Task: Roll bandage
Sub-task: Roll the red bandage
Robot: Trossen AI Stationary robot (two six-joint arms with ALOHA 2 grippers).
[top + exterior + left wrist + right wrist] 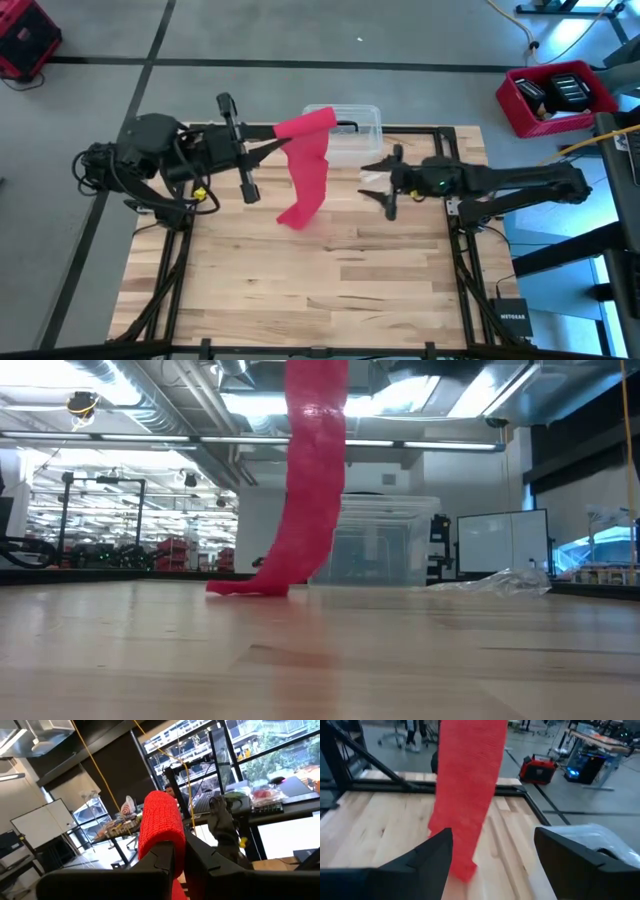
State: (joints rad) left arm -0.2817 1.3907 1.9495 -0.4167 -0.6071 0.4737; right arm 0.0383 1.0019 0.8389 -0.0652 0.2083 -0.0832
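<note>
The bright red bandage (305, 165) hangs as a long flat band from my left gripper (283, 135), which reaches in from the table's left and is shut on its upper end. Its lower end (250, 587) lies crumpled on the wooden table (300, 280). My right gripper (380, 188) stands open to the right of the band and points toward it. In the right wrist view the bandage (467, 785) hangs just beyond the open fingers (492, 845) and is not between them. My left gripper pinches the bandage near its upper end (162, 837) between its two fingers (200, 857), which come roughly level from the table's left. The band's top is wound into a roll that sticks out beyond the fingertips. The rest hangs slack below, its lower end on the table.
A clear plastic box (352, 128) stands at the table's far edge, right behind the hanging band. A crinkled clear wrapper (500, 582) lies under the right arm. A red bin (555, 95) sits off the table, far right. Bare wood spreads toward the near edge.
</note>
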